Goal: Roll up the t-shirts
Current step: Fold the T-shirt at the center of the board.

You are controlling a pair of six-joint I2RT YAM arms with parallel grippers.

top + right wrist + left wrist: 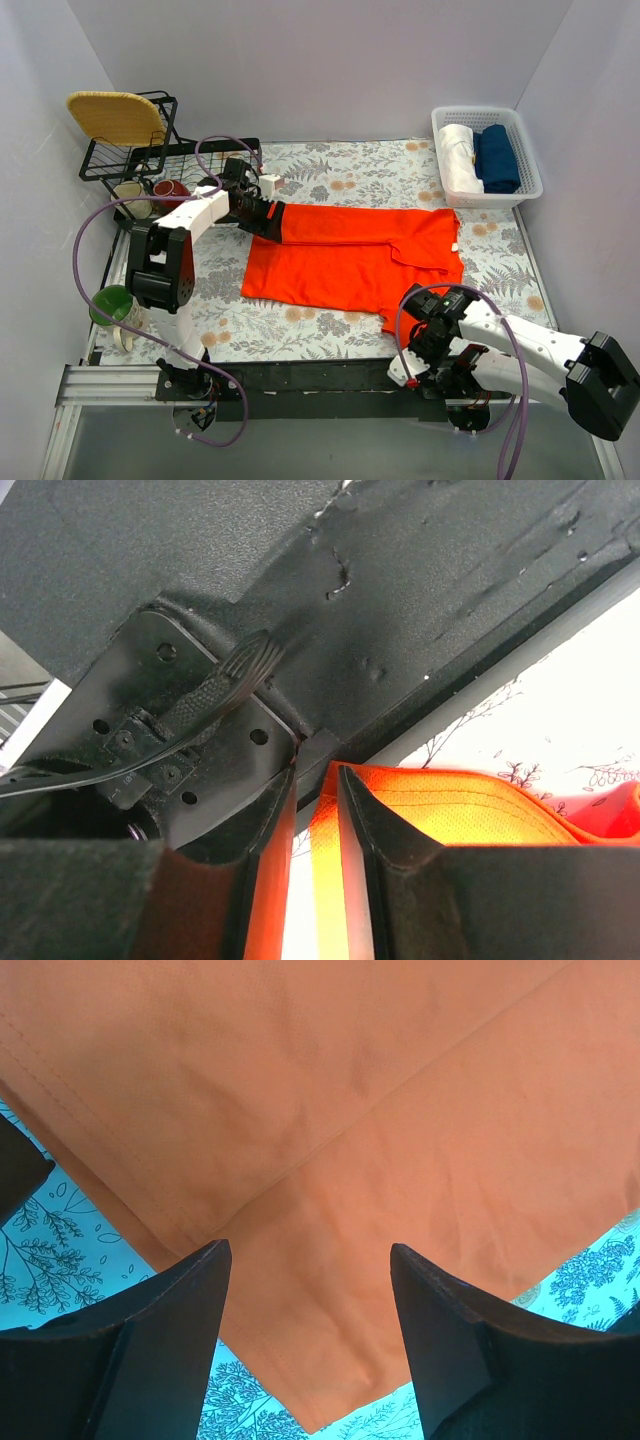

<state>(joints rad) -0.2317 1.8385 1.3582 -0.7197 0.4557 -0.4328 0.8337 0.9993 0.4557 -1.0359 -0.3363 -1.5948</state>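
Only in the right wrist view is the t-shirt (440, 815) seen with its edge between the right gripper's parted fingers, lower centre. From above, the t-shirt is spread flat mid-frame; the left gripper (268, 222) is stretched over its upper-left corner, jaws apart.

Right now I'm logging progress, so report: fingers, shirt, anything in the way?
Left fingers open, hovering over corner of bright orange-red fabric t-shirt. Right fingers slightly apart at its near edge. Shirt spread flat, unrolled. Nothing else on it.

Left tool (310, 1252) spread wide, right tool (317, 782) narrowly open
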